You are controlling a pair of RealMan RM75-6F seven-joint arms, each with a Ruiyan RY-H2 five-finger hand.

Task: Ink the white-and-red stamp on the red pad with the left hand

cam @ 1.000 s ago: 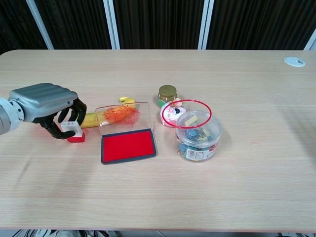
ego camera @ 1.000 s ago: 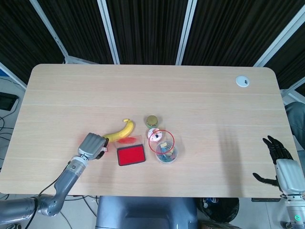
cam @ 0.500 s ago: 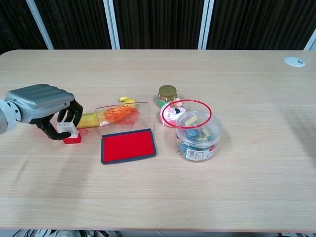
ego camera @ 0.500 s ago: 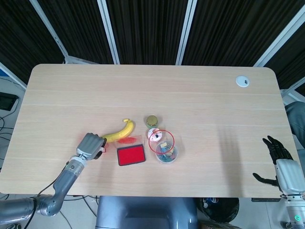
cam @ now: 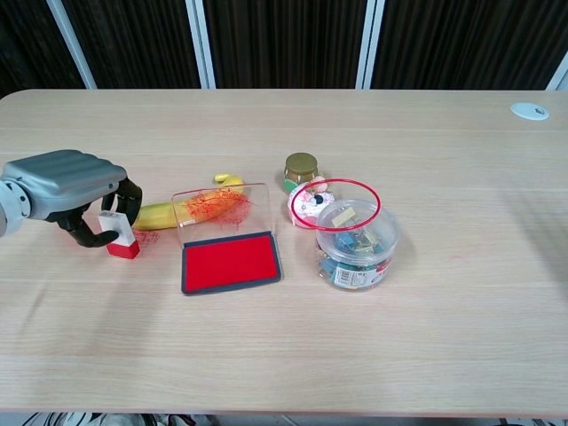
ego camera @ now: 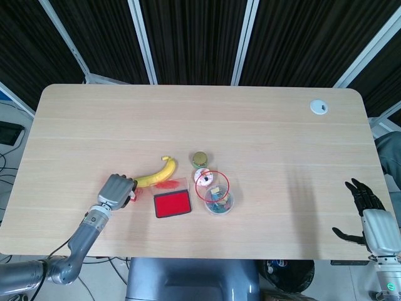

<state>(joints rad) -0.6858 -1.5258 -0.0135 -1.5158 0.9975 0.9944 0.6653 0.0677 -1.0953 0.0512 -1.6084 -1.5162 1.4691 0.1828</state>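
Dark slatted panels run behind a light wooden table (ego camera: 263, 138) in the head view, with a small white grommet (ego camera: 319, 107) near the far right corner. Down at the near left, the left hand (ego camera: 116, 190) sits with its fingers curled around the white-and-red stamp (ego camera: 132, 197) (only a sliver of red pokes out from this angle). Just right of it lies the red pad (ego camera: 172, 204), lid open, and a banana (ego camera: 157, 175) lies right behind the pad. Further right there's a little gold-lidded jar (ego camera: 200, 158), a small round white thing (ego camera: 202, 175) in front of it, and a clear tub (ego camera: 218, 200) with a red ring (ego camera: 212, 185) leaning over it. The right hand (ego camera: 365, 213) is way off at the near right edge, fingers spread, holding nothing.

Chest view is much clearer. The left hand (cam: 71, 191) has its dark fingers wrapped round the stamp (cam: 119, 236), which stands tilted with its red base on the table, beside the pad (cam: 231, 261) and apart from it. The pad's clear lid (cam: 222, 206) stands up behind it, smeared with red ink, and the banana (cam: 182, 208) shows partly through it. The tub (cam: 357, 248) holds colourful bits (can't tell what exactly), the ring (cam: 335, 204) resting on its rim. The jar (cam: 301, 169) sits behind. Right hand doesn't show here.
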